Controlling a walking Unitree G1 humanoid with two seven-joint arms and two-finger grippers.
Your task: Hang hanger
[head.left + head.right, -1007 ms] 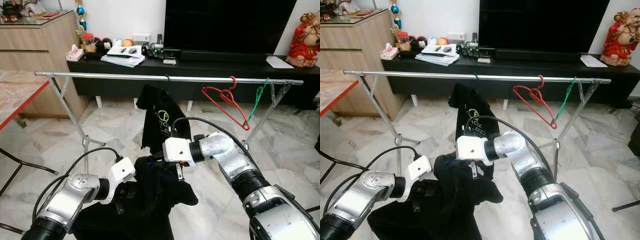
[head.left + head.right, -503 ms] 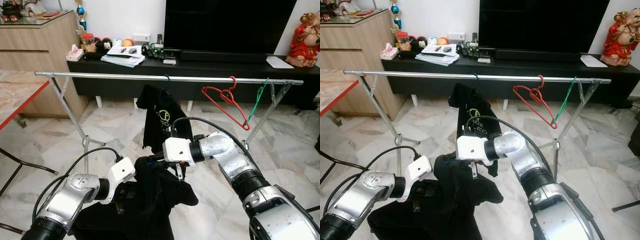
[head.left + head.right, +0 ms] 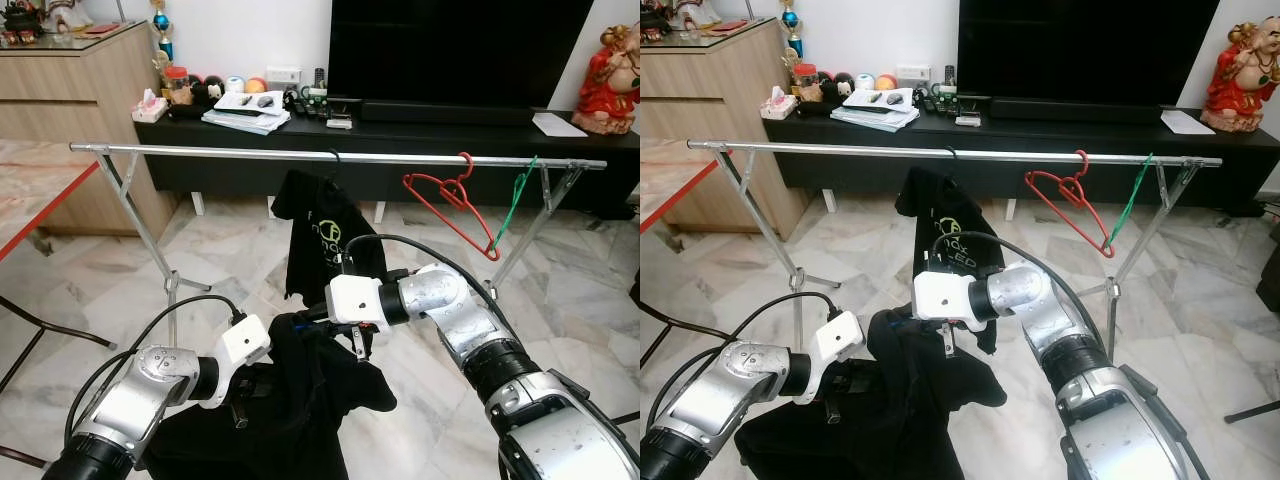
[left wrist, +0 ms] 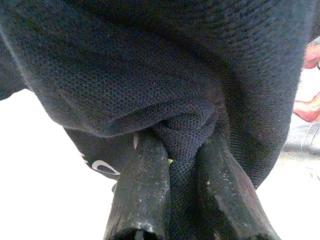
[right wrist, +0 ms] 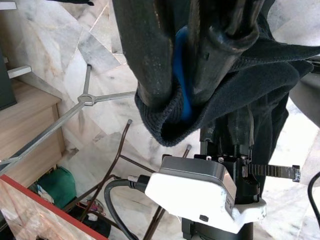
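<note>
A silver clothes rail [image 3: 220,151] spans the room ahead. On it hang a black printed shirt [image 3: 325,235], a red hanger [image 3: 452,196] and a green hanger [image 3: 514,198]. Low in front of me I hold a second black garment [image 3: 310,400] between both arms. My right gripper [image 5: 184,95] is shut on its collar and on the blue hanger [image 5: 182,65] inside it, just below the hung shirt. My left gripper [image 4: 182,145] is shut on a fold of the same fabric, lower and further left; the cloth hides its fingers in the eye views.
Behind the rail stands a black TV console [image 3: 420,135] with a large screen, books and small items. A red statue [image 3: 615,80] sits at its right end. A wooden cabinet [image 3: 70,90] and a red-edged table [image 3: 40,215] are on the left. Marble floor lies below.
The printed shirt on the rail has swayed slightly. Both arms stay where they were.
</note>
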